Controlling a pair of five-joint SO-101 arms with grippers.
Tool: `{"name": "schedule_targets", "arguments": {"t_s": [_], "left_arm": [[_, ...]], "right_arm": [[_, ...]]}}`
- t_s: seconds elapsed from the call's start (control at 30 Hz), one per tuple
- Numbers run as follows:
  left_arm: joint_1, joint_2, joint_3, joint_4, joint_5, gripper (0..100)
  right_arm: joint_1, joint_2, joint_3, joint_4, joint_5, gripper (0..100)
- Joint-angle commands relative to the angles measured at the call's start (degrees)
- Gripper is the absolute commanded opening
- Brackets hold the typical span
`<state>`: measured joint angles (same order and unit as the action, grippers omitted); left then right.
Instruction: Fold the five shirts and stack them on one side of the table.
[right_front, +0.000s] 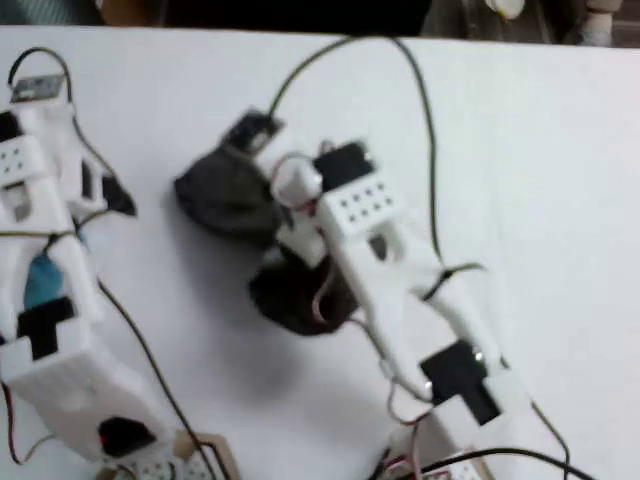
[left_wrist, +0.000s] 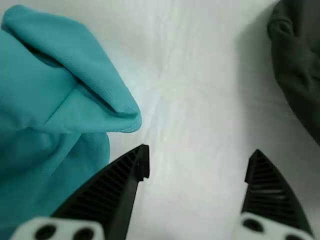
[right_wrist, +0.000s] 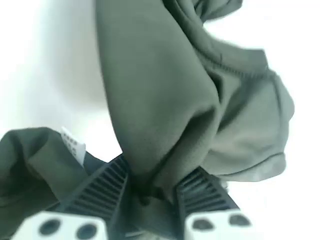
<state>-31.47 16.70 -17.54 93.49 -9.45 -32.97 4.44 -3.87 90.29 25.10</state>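
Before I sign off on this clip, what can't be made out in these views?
Teal shirt: cut off by the left wrist view's edge; in the high view the left arm covers most of it.
Dark shirt: in the high view the right arm hides its middle; fold state unclear.
Shirt count: cannot tell.

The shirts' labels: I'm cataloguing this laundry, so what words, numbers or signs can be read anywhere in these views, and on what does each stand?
No text can be read in any view.
White tag on the dark shirt: faint marks, too blurred to read.
Teal shirt: no print on the part that shows.
Table: no writing.
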Motion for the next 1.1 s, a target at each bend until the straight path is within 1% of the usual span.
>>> {"name": "schedule_targets", "arguments": {"t_s": [0.0, 0.13, 0.23, 0.43, 0.53, 0.63, 0.73, 0.87, 0.97, 1.07], "left_arm": [[-0.8, -3.9, -0.2, -0.4, -1.6, 32], [-0.7, -3.9, -0.2, -0.8, -1.7, 32], [-0.8, -3.5, -0.2, -1.0, -1.7, 32], [-0.9, -3.4, -0.2, -1.1, -2.9, 32], [-1.0, -3.4, -0.2, -1.1, -2.9, 32], [-1.0, -3.4, -0.2, -1.1, -2.7, 32], [-0.9, -3.4, -0.2, -1.1, -2.6, 32], [-0.9, -3.4, -0.2, -0.4, -2.8, 32], [-1.0, -3.6, 0.8, 0.3, -2.9, 32], [-0.6, -3.8, 3.6, 0.2, -2.9, 32]], "right_arm": [[0.2, -4.1, 6.8, -6.4, -0.4, 10.8], [0.0, -4.4, 8.4, -12.3, -0.4, 24.9], [0.1, -5.8, 5.3, -13.6, -0.5, 31.1], [0.2, -11.5, -7.4, -13.5, -0.9, 31.6], [0.2, -12.5, -13.1, -13.3, -4.4, 31.6], [0.2, -11.0, -15.1, -14.0, -5.8, 31.6], [0.6, -5.0, -14.9, -17.8, -5.8, 31.6], [2.4, 10.1, -18.0, -23.9, -5.8, 31.6], [3.3, 23.4, -25.4, -23.6, -5.8, 31.6], [3.4, 36.4, -35.0, -20.3, -5.8, 31.6]]}}
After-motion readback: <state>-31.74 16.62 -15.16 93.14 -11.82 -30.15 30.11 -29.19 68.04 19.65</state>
